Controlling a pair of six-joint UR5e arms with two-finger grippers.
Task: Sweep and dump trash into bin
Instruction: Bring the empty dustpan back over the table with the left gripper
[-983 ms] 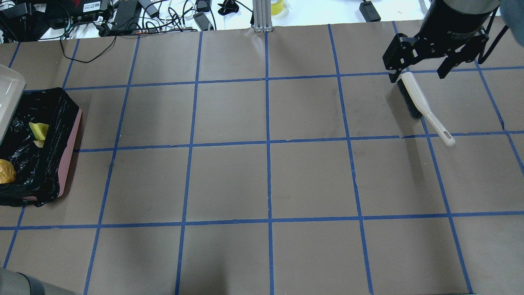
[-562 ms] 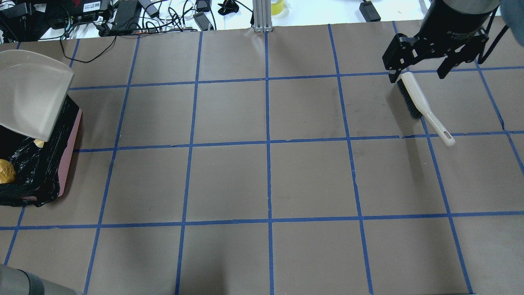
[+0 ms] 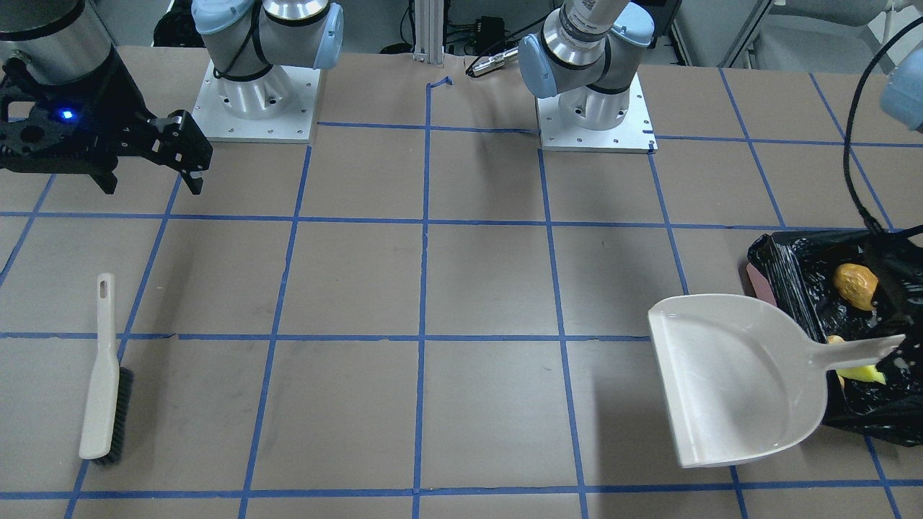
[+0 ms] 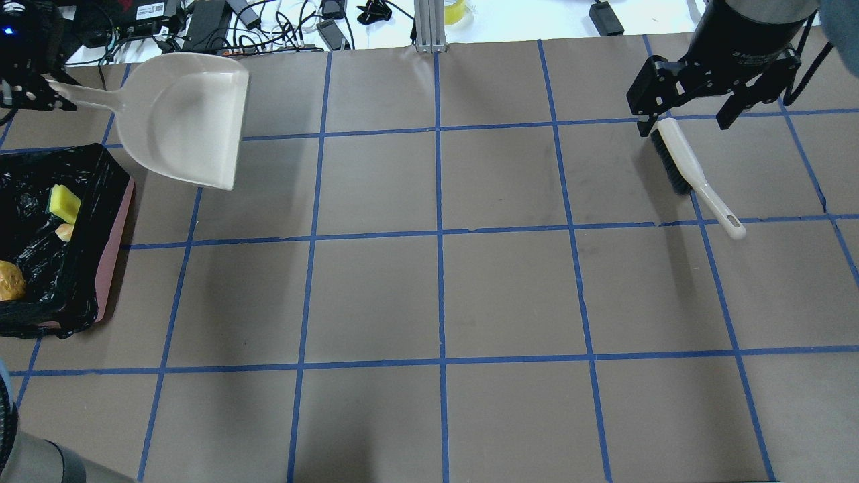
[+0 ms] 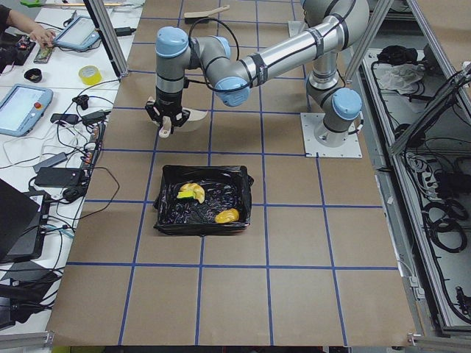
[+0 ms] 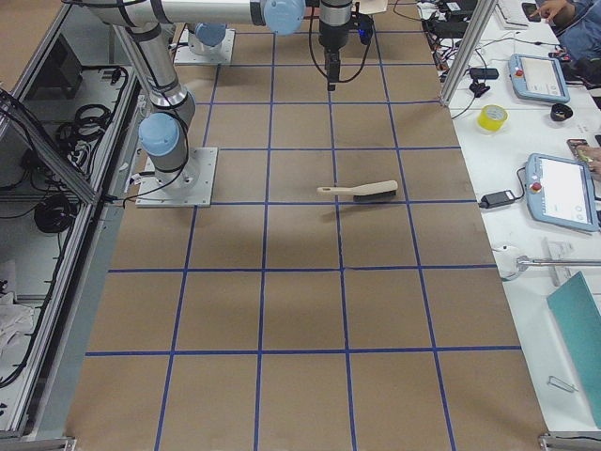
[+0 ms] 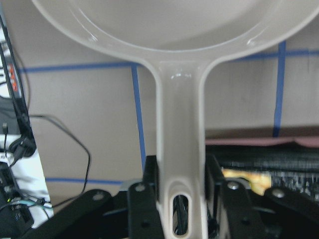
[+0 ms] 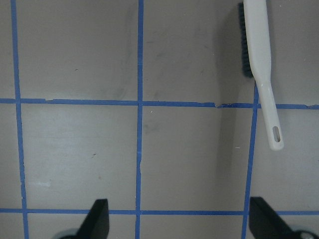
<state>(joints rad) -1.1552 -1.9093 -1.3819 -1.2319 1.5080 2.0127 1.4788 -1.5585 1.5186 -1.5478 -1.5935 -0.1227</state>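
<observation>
The pink bin with its black bag [image 4: 114, 248] stands at the table's left edge; it also shows in the front view [image 3: 757, 281] and the left view [image 5: 165, 220]. In it lie the golden-brown lump [image 4: 10, 280] [image 3: 854, 285], the bread piece [image 4: 65, 232] and the yellow wedge [image 4: 64, 203] [image 3: 862, 373]. My left gripper [image 4: 40, 94] [image 7: 180, 199] is shut on the handle of the beige dustpan [image 4: 181, 121] [image 3: 728, 378], held empty above the table just beyond the bin. My right gripper [image 4: 688, 111] [image 8: 179, 219] is open and empty above the brush [image 4: 691, 171] [image 8: 259, 55].
The brush [image 3: 101, 375] lies flat on the brown paper at the far right, its handle toward the robot. Cables and power bricks [image 4: 201, 27] lie beyond the table's far edge. An aluminium post [image 4: 429, 27] stands at the far middle.
My left gripper has carried the dustpan from over the bin away toward the table's far side and right, uncovering the trash in the bin. The right arm and brush have not moved.
</observation>
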